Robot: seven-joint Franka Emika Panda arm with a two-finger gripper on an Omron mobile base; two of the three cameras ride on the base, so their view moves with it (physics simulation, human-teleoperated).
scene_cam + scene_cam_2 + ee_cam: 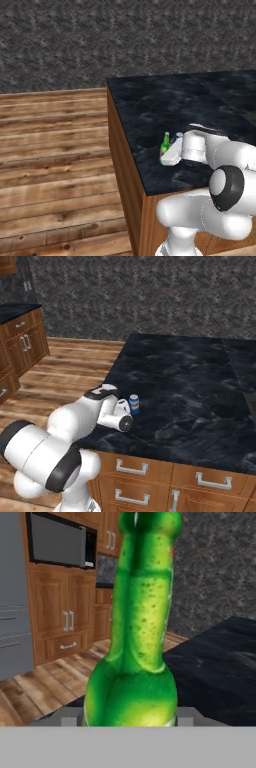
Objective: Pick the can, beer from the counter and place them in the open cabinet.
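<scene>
1. As the hand view looks along it, the tool (167, 152) is clenched on the green beer bottle (135, 662), which stands upright, neck rising straight from the pads.
2. Just beside it on the black marble surface (190, 386), the blue can (134, 404) stands apart, ungrasped.
3. Lifting likely means straight up.

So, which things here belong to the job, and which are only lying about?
For the job:
- beer, gripper shut on it
- can, upright beside the gripper
- counter, under both

Just around:
- microwave
- drawers under the counter
- wood floor
</scene>
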